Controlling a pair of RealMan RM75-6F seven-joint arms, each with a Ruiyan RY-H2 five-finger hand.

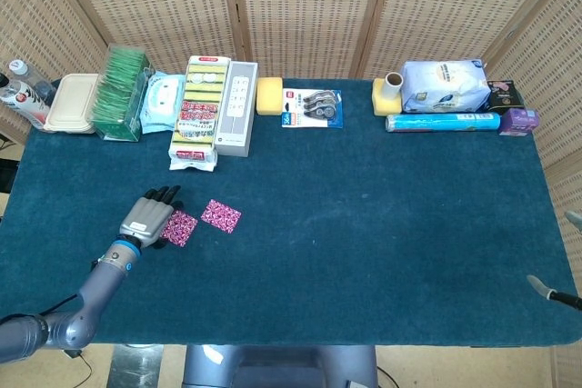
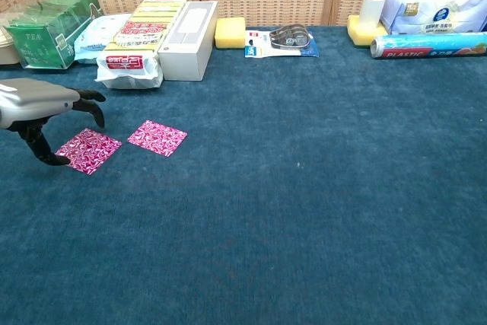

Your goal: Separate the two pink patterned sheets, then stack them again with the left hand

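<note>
The left hand [image 2: 42,108] hovers low over the near-left part of the surface [image 1: 364,224], fingers curved downward and spread, the thumb reaching toward the near-left edge of the left pink sheet [image 2: 88,149]; whether it already pinches that edge or merely touches it I cannot tell from either view; in the head view the hand covers the sheet's left side. Just to the right of that sheet, apart from it by a narrow strip of blue cloth, lies the right pink sheet [image 2: 157,137], flat and untouched. As a judgement, the separating is done, since the two sheets lie side by side with no overlap, and the stacking is left: the left sheet is to be lifted and laid on its neighbour. Only a tip of the right hand [image 1: 551,291] shows at the near-right edge of the head view, well apart from the sheets, and its state cannot be told. Along the far edge stand a green tea box [image 2: 50,19], a pack of sponges [image 2: 139,34], a white box [image 2: 189,39] and a roll of plastic wrap [image 2: 426,45].
</note>
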